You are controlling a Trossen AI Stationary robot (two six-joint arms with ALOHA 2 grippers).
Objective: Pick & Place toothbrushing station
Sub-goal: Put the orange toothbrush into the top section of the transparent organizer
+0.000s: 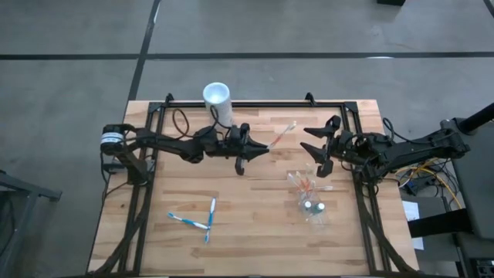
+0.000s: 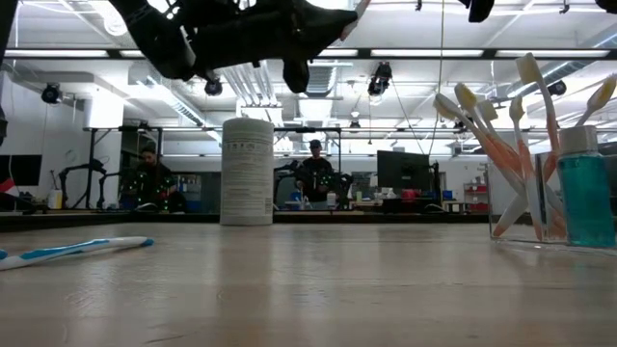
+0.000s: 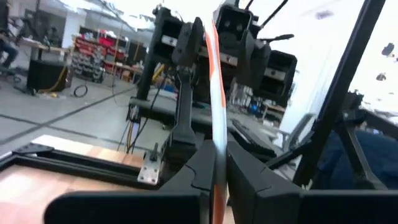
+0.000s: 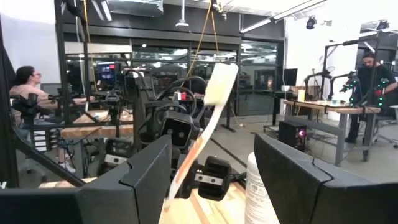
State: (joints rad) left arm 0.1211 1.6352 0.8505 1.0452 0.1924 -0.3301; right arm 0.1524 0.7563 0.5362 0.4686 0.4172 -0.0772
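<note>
In the high view the left gripper [image 1: 257, 150] sits at the middle of the frame, pinching an orange-and-white brush [image 1: 281, 136] that points up and to the right toward the right arm. The left wrist view shows the same brush [image 3: 216, 118] clamped between that arm's two dark fingers [image 3: 186, 180], its handle running straight up the frame.

The right gripper [image 1: 318, 148] hovers just right of centre, facing the left one, with its jaws spread wide and nothing between them. In the right wrist view the brush head [image 4: 219, 84] shows in the gap between the two fingers [image 4: 146, 177], held by the far gripper, apart from both.

The clear cup [image 1: 311, 202] lies in the lower right of the high view, below the right gripper, with brushes and small bottles in it. The low view shows it at the right edge [image 2: 554, 198], brushes fanning upward and a teal bottle inside.

Two blue-and-white brushes [image 1: 197, 218] lie on the table [image 1: 255, 247] at the lower left, crossing in a V. A white cup [image 1: 218, 99] stands upright at the top centre, just behind the left arm
</note>
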